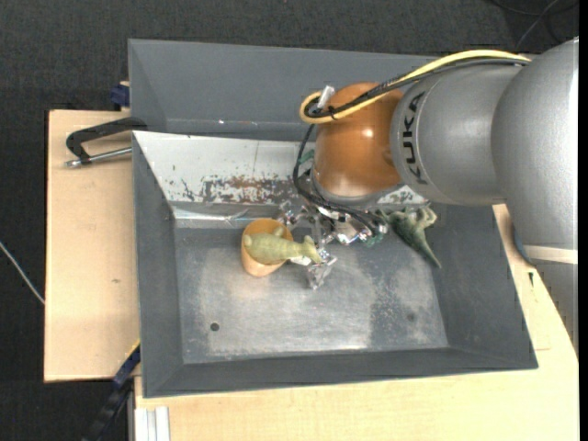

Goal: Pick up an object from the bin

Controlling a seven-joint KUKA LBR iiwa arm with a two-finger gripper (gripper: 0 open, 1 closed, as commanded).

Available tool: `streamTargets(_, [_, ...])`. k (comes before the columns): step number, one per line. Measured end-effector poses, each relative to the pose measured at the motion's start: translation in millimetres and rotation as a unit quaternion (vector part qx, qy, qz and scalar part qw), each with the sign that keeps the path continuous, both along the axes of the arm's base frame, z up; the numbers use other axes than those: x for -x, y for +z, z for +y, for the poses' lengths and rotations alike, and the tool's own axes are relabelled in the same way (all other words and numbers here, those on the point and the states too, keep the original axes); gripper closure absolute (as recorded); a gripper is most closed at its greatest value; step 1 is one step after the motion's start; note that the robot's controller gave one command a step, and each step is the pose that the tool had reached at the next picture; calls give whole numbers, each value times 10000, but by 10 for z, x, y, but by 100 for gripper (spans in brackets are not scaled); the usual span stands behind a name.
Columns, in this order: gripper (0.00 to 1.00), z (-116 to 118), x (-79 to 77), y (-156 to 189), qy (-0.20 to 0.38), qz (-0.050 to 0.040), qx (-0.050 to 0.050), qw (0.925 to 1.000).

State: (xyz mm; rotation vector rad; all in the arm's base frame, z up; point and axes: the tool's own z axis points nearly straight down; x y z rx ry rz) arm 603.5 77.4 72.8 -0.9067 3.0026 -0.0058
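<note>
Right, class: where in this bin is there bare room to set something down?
Bare: the whole front strip of the bin floor, in front of the orange cup and gripper; also along the left wall. Crowded: back middle, around the gripper, the cup and the green toy.

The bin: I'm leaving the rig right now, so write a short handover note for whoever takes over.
Claw: low in the bin, near the back wall, right beside a pale yellow-green thing. I cannot tell whether it has a grip on it.
Things: the yellow-green thing lies across an orange round piece, left of the claw. A dark green pointed thing lies to the right, under the arm.
Done: the arm is down at the things.
Left: confirm a grasp, then lift one thing clear of the bin.
</note>
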Motion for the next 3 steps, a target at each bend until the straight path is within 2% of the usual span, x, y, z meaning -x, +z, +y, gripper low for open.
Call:
streamTargets(1, [100, 2, -3, 19, -10, 1, -13, 10000])
streamTargets(2, [100, -78, 198, 1562, -46, -46, -26, 10000])
streamTargets(3, [0, -78, 213, 1510, -41, 0, -21, 10000])
